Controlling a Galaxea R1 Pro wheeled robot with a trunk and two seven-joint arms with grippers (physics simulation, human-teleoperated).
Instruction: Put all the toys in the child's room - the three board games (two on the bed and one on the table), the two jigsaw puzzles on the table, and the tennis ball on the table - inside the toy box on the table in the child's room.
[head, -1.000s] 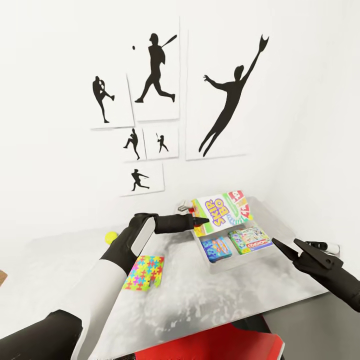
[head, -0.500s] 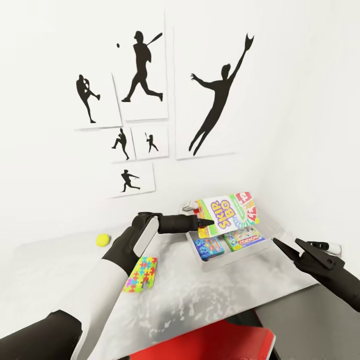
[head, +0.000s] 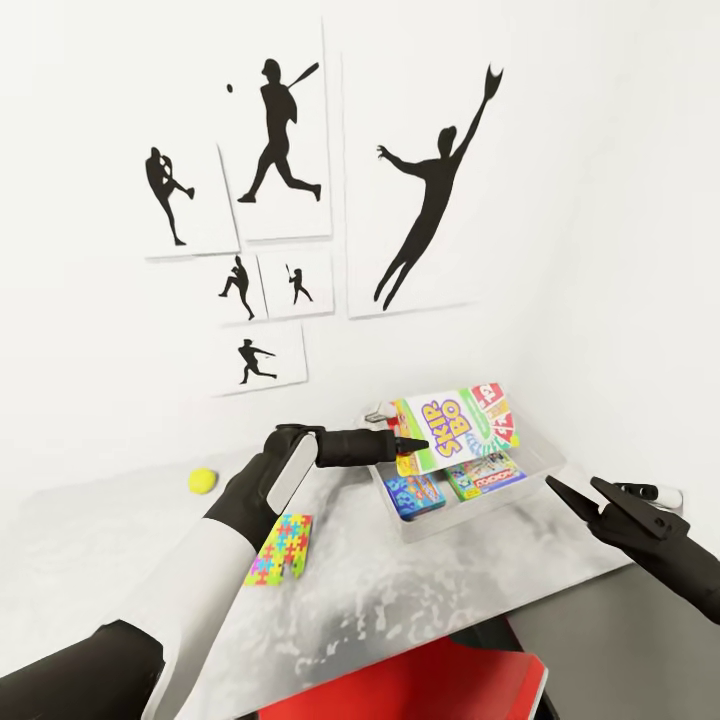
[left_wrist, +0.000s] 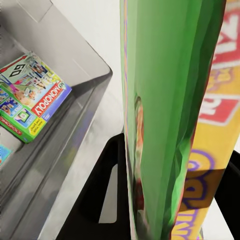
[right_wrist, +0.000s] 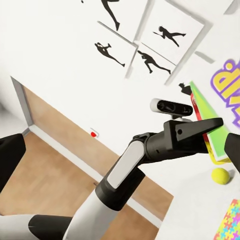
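- Since a second ago the head view has swung, so the wall silhouettes sit further toward nine o'clock; the left gripper (head: 412, 447) keeps its jaws clamped on the large green-edged Skip-Bo board game box (head: 455, 428), which has stayed above the bin.
- That game hangs tilted over the light grey shallow toy box (head: 545, 467), already holding the small blue board game (head: 416, 492) and the Monopoly box (head: 487, 477); release looks imminent.
- The multicoloured flat jigsaw puzzle (head: 281, 548) lies at eight o'clock of the bin, the small yellow-green tennis ball (head: 203, 481) at nine.
- The right gripper (head: 577, 494) hovers with jaws apart, empty.
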